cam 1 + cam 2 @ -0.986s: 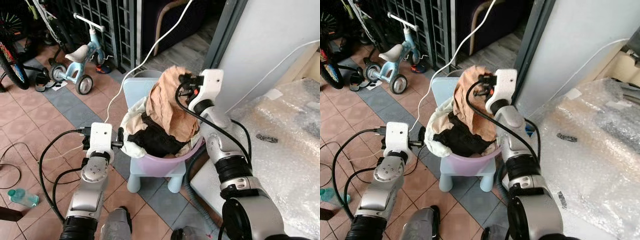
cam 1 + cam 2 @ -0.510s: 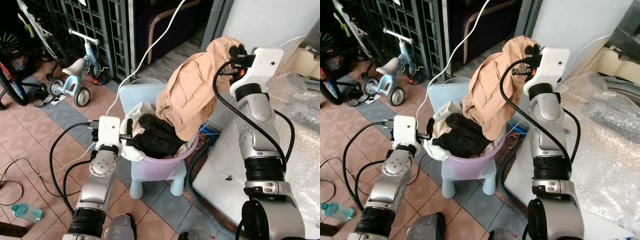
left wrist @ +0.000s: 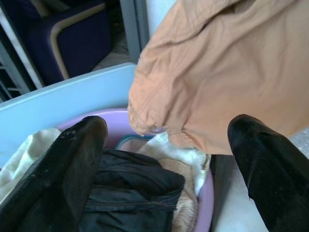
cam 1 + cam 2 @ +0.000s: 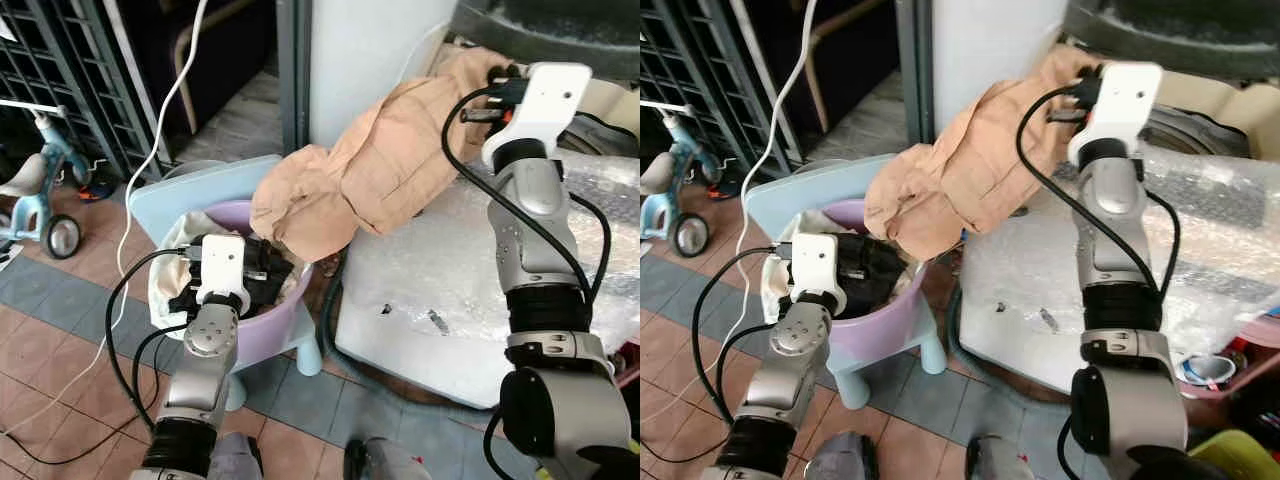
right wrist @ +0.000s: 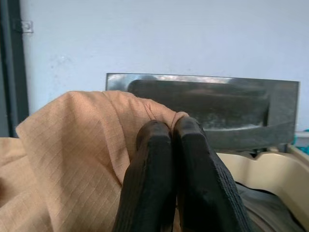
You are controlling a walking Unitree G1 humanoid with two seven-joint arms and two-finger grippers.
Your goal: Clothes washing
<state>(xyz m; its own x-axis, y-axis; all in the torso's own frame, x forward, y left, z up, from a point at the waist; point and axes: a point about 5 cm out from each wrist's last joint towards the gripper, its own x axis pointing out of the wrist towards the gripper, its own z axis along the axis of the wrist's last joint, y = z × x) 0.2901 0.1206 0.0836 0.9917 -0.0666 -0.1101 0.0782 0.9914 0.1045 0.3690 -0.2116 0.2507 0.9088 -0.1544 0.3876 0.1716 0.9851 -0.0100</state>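
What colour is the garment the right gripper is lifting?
Tan-orange garment, pinched in the right gripper; clearest in the left eye view.

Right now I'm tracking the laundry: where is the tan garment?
The tan garment hangs from the right gripper, held up on the robot's right, draping from the bubble-wrapped washing machine down toward the purple basin.

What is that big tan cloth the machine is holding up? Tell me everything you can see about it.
The tan garment looks like thin, creased woven cloth with a fine grid weave. The right claw pinches one bunched end, fingers closed, lifting it high near the washing machine. From there it hangs slanting down in a long crumpled fold. Its lower end dangles above the purple basin of laundry, with the left claw open below it. Whether it touches the bubble-wrapped surface is unclear.
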